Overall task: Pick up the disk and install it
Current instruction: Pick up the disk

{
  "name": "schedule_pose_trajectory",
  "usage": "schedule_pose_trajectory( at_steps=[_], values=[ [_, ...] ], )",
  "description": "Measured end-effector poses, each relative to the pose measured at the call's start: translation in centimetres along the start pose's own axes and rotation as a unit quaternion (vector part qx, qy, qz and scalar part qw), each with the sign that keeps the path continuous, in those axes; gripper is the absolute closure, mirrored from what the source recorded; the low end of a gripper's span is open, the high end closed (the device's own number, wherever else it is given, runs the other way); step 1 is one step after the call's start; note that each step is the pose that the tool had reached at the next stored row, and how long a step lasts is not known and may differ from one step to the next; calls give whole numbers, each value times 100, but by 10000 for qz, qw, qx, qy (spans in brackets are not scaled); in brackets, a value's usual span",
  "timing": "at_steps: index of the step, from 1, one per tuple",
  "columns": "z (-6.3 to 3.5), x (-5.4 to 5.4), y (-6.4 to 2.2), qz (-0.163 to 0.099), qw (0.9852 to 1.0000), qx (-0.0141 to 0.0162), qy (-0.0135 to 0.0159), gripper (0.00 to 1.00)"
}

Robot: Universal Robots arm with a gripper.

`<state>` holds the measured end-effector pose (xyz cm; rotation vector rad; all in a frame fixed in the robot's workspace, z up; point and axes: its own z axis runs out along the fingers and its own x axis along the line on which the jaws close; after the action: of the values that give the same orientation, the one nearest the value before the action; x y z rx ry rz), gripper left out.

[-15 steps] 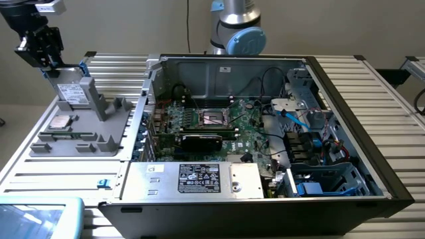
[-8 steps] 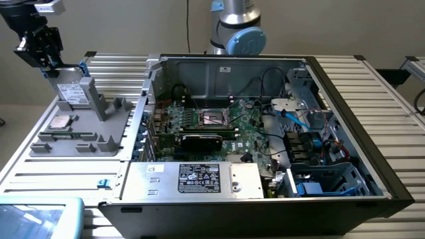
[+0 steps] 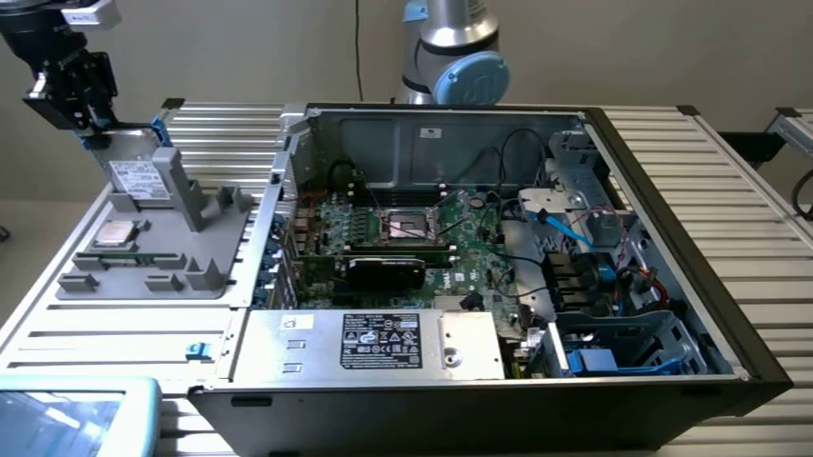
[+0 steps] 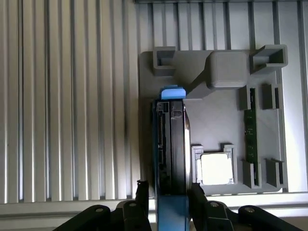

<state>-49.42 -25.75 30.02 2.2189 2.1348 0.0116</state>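
Pincer (image 3: 97, 131) (image 4: 168, 195) clamped on the disk (image 3: 137, 169) (image 4: 169, 144), black fingers (image 4: 142, 192) pressed to both flat faces at one short end. Disk on edge, roughly upright, lower end down at the grey tray (image 3: 204, 271) (image 4: 216, 120) beside its tall block. Whether lifted clear of the tray: cannot tell.

Silver-grey metal body, white printed label (image 3: 132, 181) on the face toward the exterior camera. Bright blue rails (image 3: 160, 133) along the long edges, blue tab (image 4: 172, 92) at the end away from the pincer. Seen edge-on from the wrist, dark along the near edge.

Same tray: square silver processor chip (image 3: 118, 231) (image 4: 216, 168) in its pocket just beside the disk, green memory stick (image 4: 250, 130) in a slot further over.

Tray flat on the desk (image 3: 711, 171) (image 4: 72, 96), ribbed pale aluminium slats.

To the exterior view's right of the tray, open black computer case (image 3: 445, 419) on its side, green motherboard (image 3: 420, 228) exposed, silver power supply box (image 3: 381, 343) with black label at the near edge.

Behind the case, arm (image 3: 451, 57), grey with a light blue joint cap. Plain beige wall (image 3: 228, 48) at the back.
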Motion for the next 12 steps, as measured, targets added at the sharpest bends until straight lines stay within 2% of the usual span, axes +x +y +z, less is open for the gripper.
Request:
schedule_pose_trajectory(
  at_steps=[7, 12],
  values=[
    [2, -50, -1, 0, 10000, 0, 3, 54],
    [9, -51, -2, 3, 10000, 1, 52, 54]
  ],
)
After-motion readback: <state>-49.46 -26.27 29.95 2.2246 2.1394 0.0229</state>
